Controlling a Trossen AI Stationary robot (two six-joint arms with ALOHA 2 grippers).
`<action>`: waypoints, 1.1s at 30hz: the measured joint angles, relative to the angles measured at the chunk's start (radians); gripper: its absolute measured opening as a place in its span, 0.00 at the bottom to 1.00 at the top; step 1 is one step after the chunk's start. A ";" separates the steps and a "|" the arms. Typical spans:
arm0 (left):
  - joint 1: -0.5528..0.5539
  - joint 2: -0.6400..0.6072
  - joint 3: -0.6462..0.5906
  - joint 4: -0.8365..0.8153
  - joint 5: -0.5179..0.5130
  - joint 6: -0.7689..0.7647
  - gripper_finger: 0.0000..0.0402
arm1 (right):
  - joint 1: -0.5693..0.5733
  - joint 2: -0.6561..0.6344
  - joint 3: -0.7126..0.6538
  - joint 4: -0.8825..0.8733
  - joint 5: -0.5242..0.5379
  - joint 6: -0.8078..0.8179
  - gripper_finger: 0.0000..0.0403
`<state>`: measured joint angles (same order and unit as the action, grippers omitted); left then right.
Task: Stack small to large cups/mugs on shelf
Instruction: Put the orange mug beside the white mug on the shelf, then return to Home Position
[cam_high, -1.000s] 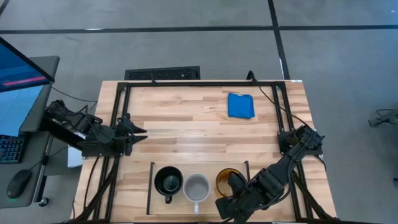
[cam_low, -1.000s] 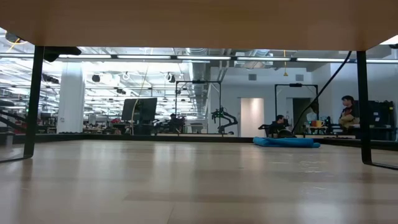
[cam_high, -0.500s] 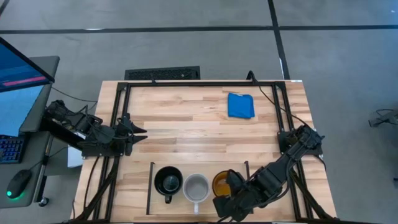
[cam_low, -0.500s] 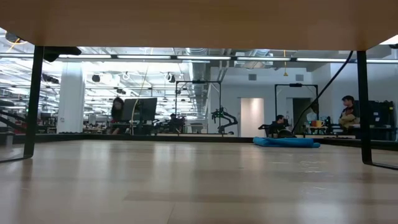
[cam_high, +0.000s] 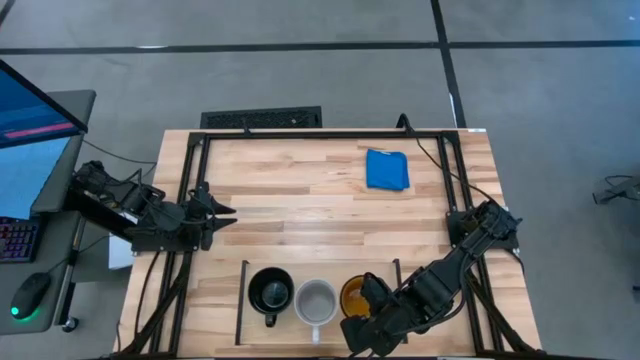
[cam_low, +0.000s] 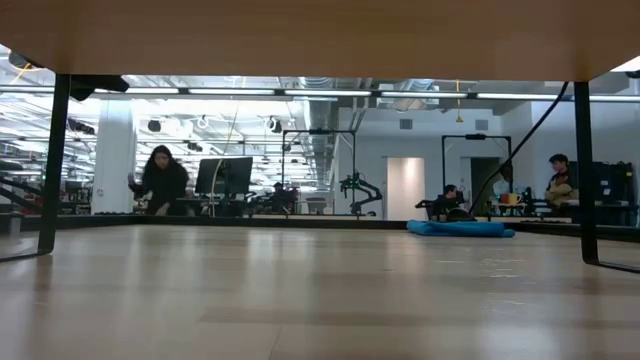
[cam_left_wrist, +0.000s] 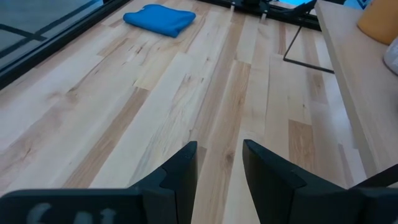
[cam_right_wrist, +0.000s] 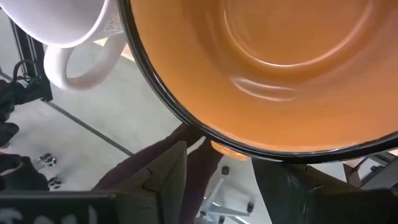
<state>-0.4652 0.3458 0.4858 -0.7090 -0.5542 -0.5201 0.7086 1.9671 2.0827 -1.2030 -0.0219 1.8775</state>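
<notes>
**Third mug on the shelf, right hand letting go**

All three mugs stand in a row on the light wood-plank shelf (cam_high: 330, 275) at the near edge of the table (cam_high: 300, 200), between its two thin black upright bars. In order come the small glossy black mug (cam_high: 270, 292), the pale grey-white mug (cam_high: 316, 300) and the larger yellow-orange mug (cam_high: 356, 293), each just beside the next. That order already runs small to large.

The right hand (cam_high: 366, 318) sits at the yellow-orange mug's near side, over its handle. In the right wrist view the mug's orange bowl (cam_right_wrist: 273, 68) fills most of the picture, with the two dark fingers (cam_right_wrist: 165, 174) parted on either side of what appears to be the handle. The fingers look apart rather than pressed on it, so I judge this to be the release after placing; whether one pad touches the handle I cannot tell.

The left hand (cam_left_wrist: 217, 168) waits at the table's left edge, fingers parted with nothing between them, aimed across bare planks toward the folded blue cloth (cam_high: 387, 169).

The next move calls for a clean retreat: draw the right hand straight back off the handle without dragging the mug against the grey-white one or the black bar (cam_high: 397, 285) beside it.
</notes>
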 joint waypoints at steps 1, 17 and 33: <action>0.000 0.000 0.000 0.000 0.000 0.000 0.30 | 0.000 0.000 0.000 0.000 0.000 -0.001 0.51; 0.000 0.000 0.000 0.000 0.000 0.000 0.30 | 0.010 -0.024 0.001 -0.021 -0.006 0.007 0.50; 0.000 0.000 0.000 0.000 -0.001 0.000 0.30 | -0.020 -0.156 0.001 -0.154 0.081 -0.152 0.50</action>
<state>-0.4652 0.3458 0.4858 -0.7094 -0.5549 -0.5201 0.6886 1.8113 2.0834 -1.3571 0.0594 1.7255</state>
